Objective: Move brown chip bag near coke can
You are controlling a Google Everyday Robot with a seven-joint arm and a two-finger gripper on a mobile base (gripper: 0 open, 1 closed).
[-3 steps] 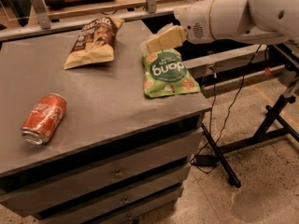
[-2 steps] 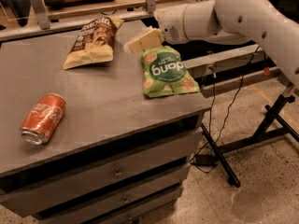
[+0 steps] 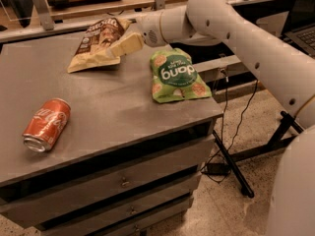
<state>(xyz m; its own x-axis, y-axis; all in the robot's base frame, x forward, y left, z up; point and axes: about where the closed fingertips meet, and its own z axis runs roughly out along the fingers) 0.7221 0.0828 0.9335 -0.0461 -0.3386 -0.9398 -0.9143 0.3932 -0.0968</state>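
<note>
Item 1: crinkly brown chip bag (image 3: 96,42), dark printed front with pale tan edges, lying flat at the rear of the grey table (image 3: 113,112). Its print is not legible.
Item 2: red-orange coke can (image 3: 47,124), white Coca-Cola script along its body, on its side at the table's front left with its silver end facing the front edge. It is well apart from the brown chip bag.
Item 3: green snack bag (image 3: 178,76), white "dang" lettering seen upside down, near the table's right edge.
Item 4: pale cream gripper (image 3: 118,49) on a white arm (image 3: 231,26), its tip over the brown chip bag's right edge. Contact, opening and hold cannot be told.
Item 5: metal-handled drawers (image 3: 123,181) below the tabletop.
</note>
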